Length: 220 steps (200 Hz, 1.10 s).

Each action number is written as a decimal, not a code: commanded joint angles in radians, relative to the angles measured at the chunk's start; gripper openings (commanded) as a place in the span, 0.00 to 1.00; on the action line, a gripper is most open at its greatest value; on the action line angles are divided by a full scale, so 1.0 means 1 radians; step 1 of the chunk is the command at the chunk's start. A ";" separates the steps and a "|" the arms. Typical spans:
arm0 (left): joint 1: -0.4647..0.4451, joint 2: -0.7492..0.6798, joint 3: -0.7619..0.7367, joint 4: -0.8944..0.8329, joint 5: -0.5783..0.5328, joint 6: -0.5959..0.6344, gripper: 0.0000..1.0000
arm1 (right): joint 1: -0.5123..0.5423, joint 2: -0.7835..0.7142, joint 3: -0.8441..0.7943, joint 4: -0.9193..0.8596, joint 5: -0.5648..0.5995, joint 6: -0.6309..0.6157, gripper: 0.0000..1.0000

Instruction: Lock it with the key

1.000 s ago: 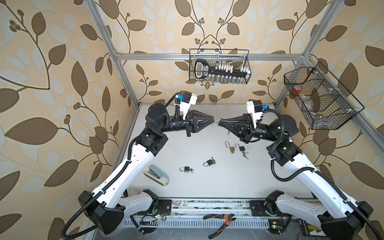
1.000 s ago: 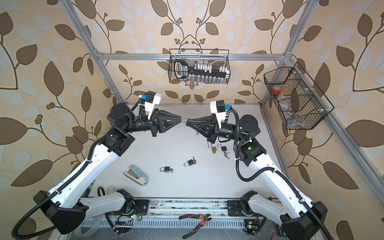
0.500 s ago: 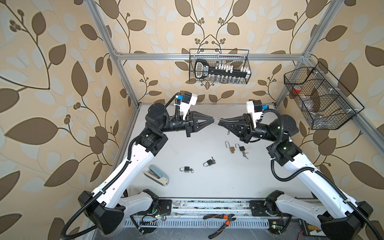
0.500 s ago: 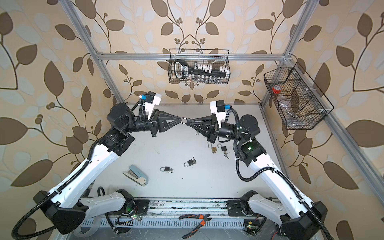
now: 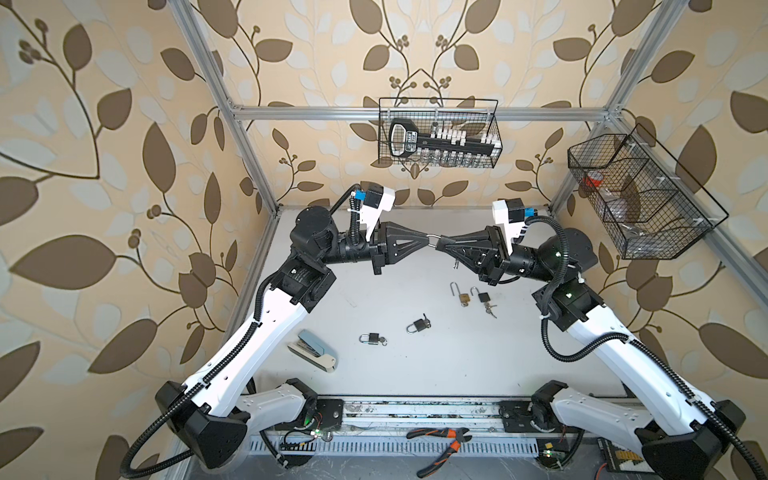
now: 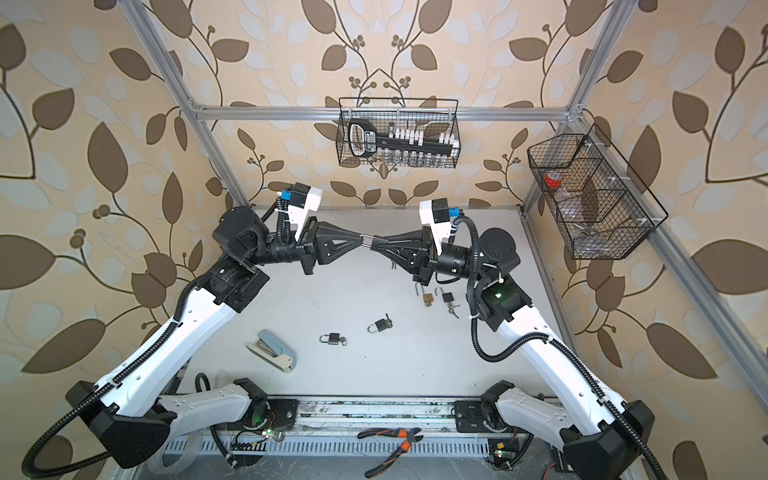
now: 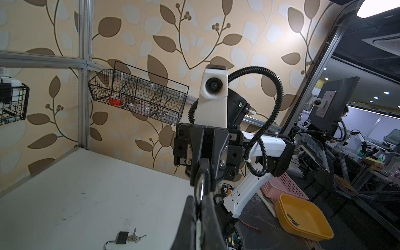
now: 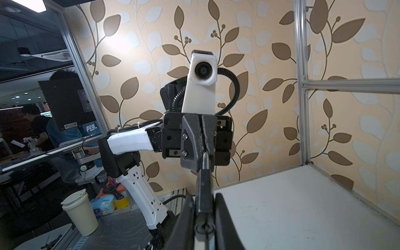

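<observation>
Your padlock (image 5: 433, 241) hangs in mid-air over the back of the table (image 5: 374, 291), stretched between the two grippers. It sits just where it did a second ago, and neither arm has visibly shifted. The one change is small: the left gripper (image 5: 425, 240) has pinched in the last bit.

Its fingers (image 7: 188, 220) are now fully together on the shackle (image 7: 199, 186), a bright steel loop that disappears between their tips. The right gripper (image 5: 442, 243) is closed down to a narrow gap filled by the lock's body (image 8: 204, 190), a matte black block held edge-on. The two sets of tips nearly meet, and in both top views you see only a short bit of shackle between them.

Both pairs of fingers are black plastic, long tapered wedges, and the left pair shows a triangular cut-out in its side.

The table is white, matte and lightly scuffed. Near the right arm lie a brass lock (image 5: 464, 297) with its shackle open and a black lock (image 5: 483, 297) with keys (image 5: 490, 309) just beside it. Two more black locks (image 5: 417, 326) (image 5: 373, 338) lie toward the middle. A grey-blue stapler (image 5: 318, 354) lies well apart, toward the front left.
</observation>
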State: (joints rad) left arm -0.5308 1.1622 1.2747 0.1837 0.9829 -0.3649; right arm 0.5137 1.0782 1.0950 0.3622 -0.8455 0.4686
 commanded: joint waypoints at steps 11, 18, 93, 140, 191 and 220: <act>-0.059 0.035 0.027 -0.032 0.022 0.029 0.00 | 0.044 0.023 0.042 0.049 -0.010 0.001 0.00; -0.064 0.039 0.028 -0.032 0.022 0.031 0.00 | 0.047 0.026 0.043 0.052 -0.007 0.002 0.00; -0.120 0.051 0.040 -0.115 -0.045 0.101 0.00 | 0.070 0.018 0.042 0.043 0.040 -0.033 0.00; -0.088 -0.027 0.062 -0.185 -0.176 0.121 0.14 | 0.063 -0.092 -0.026 -0.119 0.180 -0.174 0.00; -0.088 -0.066 0.032 -0.162 -0.236 0.119 0.58 | 0.058 -0.124 -0.057 -0.139 0.161 -0.182 0.00; -0.088 -0.056 0.026 -0.154 -0.222 0.109 0.46 | 0.057 -0.115 -0.046 -0.127 0.115 -0.173 0.00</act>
State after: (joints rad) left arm -0.6102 1.1271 1.3025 0.0032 0.7612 -0.2562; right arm 0.5674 0.9707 1.0477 0.2180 -0.6949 0.3088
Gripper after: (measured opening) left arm 0.516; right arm 0.136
